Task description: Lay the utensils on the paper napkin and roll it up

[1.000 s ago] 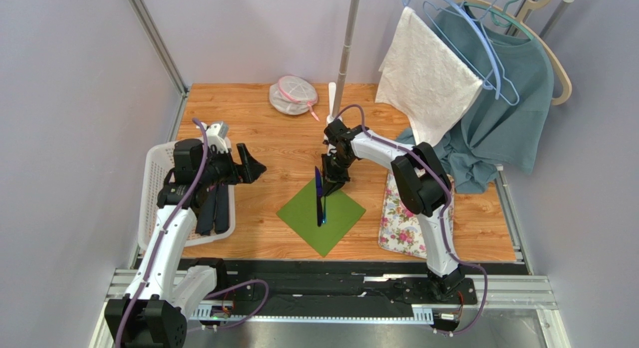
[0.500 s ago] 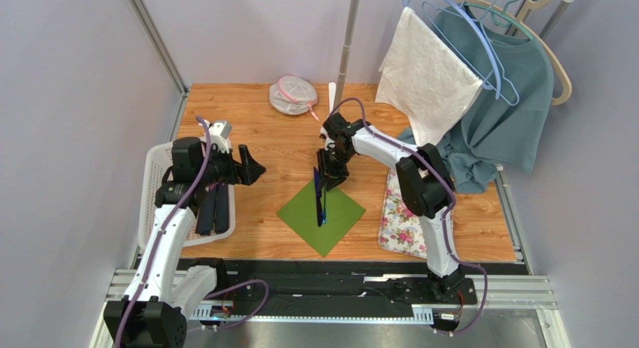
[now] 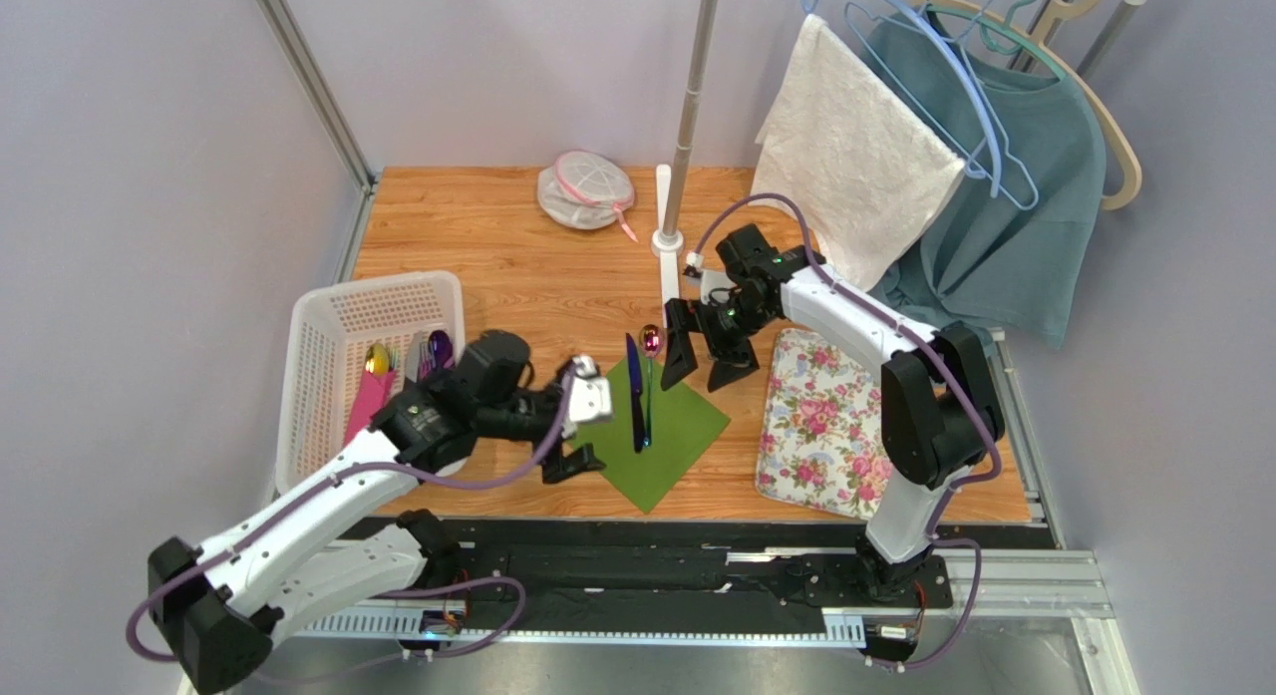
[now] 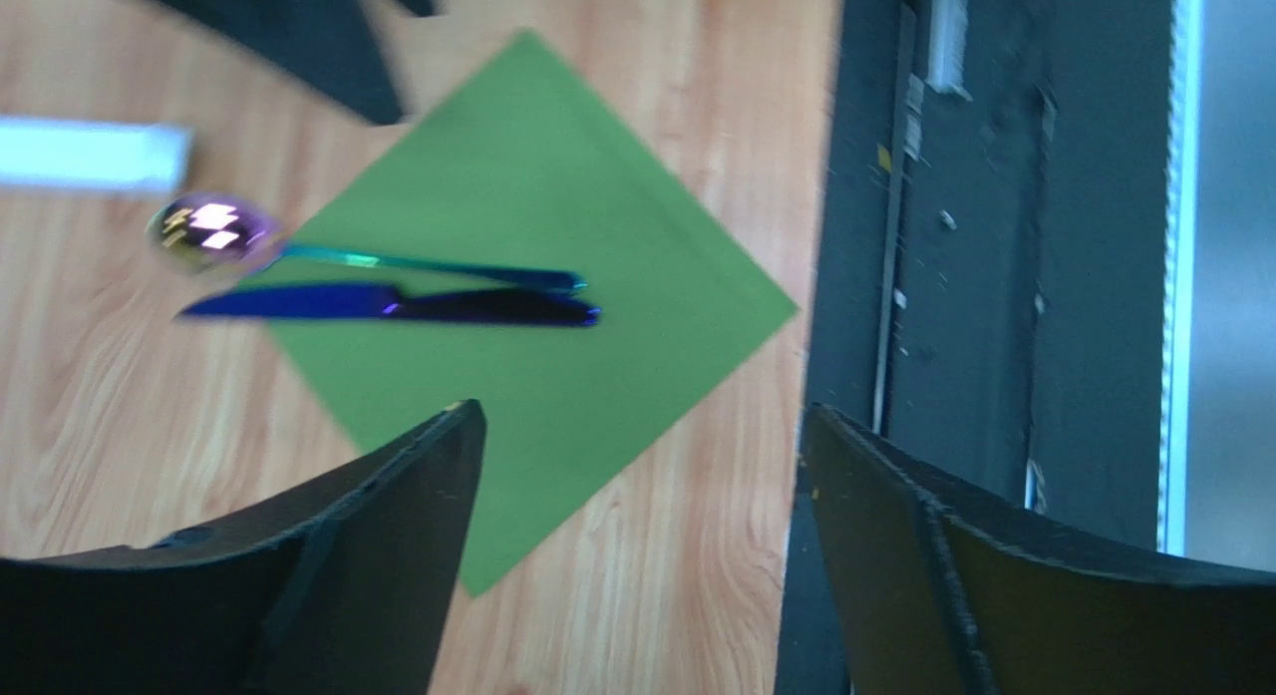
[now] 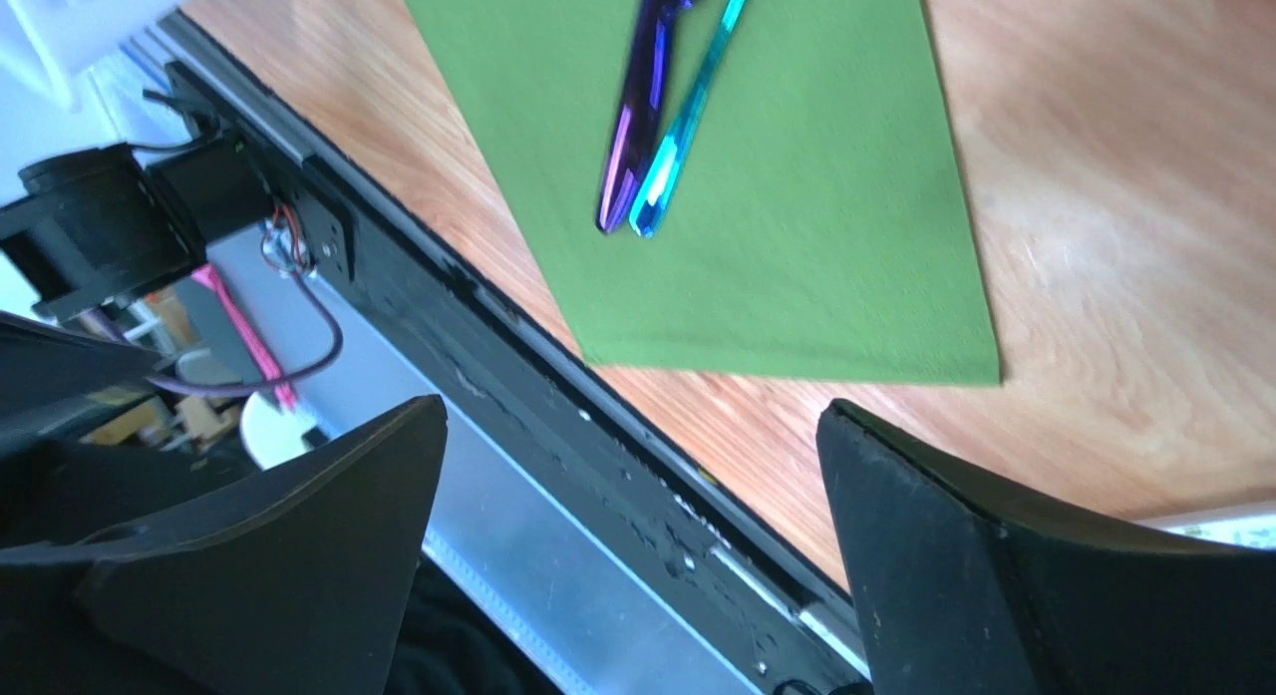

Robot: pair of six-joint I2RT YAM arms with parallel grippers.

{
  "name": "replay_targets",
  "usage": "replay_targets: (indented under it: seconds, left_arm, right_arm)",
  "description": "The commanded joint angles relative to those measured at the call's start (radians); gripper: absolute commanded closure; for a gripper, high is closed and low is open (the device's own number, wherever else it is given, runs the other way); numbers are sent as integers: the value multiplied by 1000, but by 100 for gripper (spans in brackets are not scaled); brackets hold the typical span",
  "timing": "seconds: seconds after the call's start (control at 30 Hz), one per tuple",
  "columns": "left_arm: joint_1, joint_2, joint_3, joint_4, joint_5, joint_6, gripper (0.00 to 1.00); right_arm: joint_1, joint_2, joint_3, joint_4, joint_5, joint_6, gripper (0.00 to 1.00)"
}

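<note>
Nearest the arm bases, the left end effector (image 3: pixel 584 420) hovers over the left corner of the green paper napkin (image 3: pixel 667 441), fingers spread wide and holding nothing. The napkin lies flat on the wooden counter (image 3: pixel 494 247), set like a diamond. A blue-purple knife (image 4: pixel 390 303) and a teal-handled spoon (image 4: pixel 427 264) rest side by side on it, the spoon's glossy reddish head past the far corner on bare wood. Just beyond, the right end effector (image 3: pixel 707 363) stands spread and empty, beside the floral mat (image 3: pixel 816 441). At the left, a white basket (image 3: pixel 322 381) holds more cutlery (image 3: pixel 435 351).
</note>
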Motion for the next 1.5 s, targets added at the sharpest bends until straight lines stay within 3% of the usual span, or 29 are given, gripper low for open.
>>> replay_targets:
  seconds: [0.0,0.07,0.2,0.27,0.4,0.63,1.47]
  left_arm:
    - [-228,103,-25,77,-116,150,20]
    - [-283,170,-35,150,-134,137,34]
    - [-441,282,-55,266,-198,163,49]
    - [-493,339,-66,329,-235,183,51]
    - [-512,430,-46,341,-245,173,56]
    - [-512,538,-43,336,-255,190,58]
    - [-451,641,-11,310,-197,236,63]
  right_arm:
    - [-53,-85,-92,12,-135,-111,0]
    - [-70,-96,-118,12,-166,-122,1]
    - [-110,-104,-157,11,-212,-142,11]
    - [-115,-98,-158,2,-215,-150,18]
    - [-119,-98,-161,-3,-224,-150,23]
    - [-121,-99,-164,-20,-227,-163,25]
    - [-147,-50,-140,-43,-250,-171,25]
